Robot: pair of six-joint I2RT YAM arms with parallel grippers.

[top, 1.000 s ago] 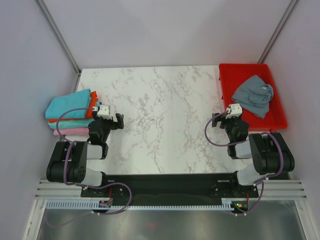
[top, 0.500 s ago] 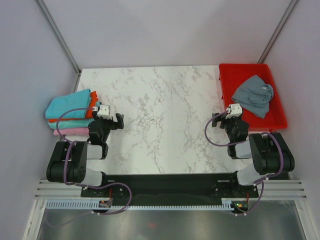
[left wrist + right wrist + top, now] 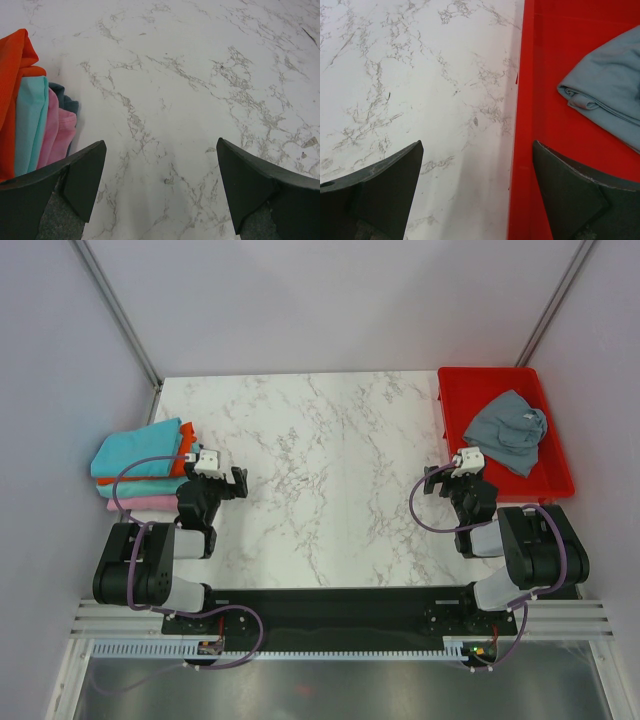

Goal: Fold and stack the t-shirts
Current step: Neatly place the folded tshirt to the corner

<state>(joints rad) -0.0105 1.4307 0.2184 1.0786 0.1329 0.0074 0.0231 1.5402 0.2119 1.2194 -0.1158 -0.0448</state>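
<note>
At the left edge of the bench (image 3: 330,440) a folded stack of t-shirts (image 3: 135,480) is noted. Turquoise shirt (image 3: 138,452) is laid on top. Orange-red shirt (image 3: 180,464) is shown beneath it at the right side. Pink shirt (image 3: 140,504) is seen lowest, at the near side. From the left wrist view a dark teal shirt (image 3: 67,104) is made out as a sliver behind the pink folds; its exact layer cannot be told. Slate grey shirt (image 3: 507,430) is found crumpled, not folded, inside the red tray (image 3: 480,385) at the far right corner, well apart from the stack. Left hand (image 3: 160,145) is held wide, with only bare marble framed between its fingers. It is placed just beside the stack's right edge and pointed away from its base. Right hand (image 3: 477,145) is likewise spread wide and grips nothing. The tray's left wall is framed between its fingers, one finger over marble and the other over the red floor, with the grey cloth near but not touched. Neither hand is resting on the bench. Both arms are folded low near their bases.
</note>
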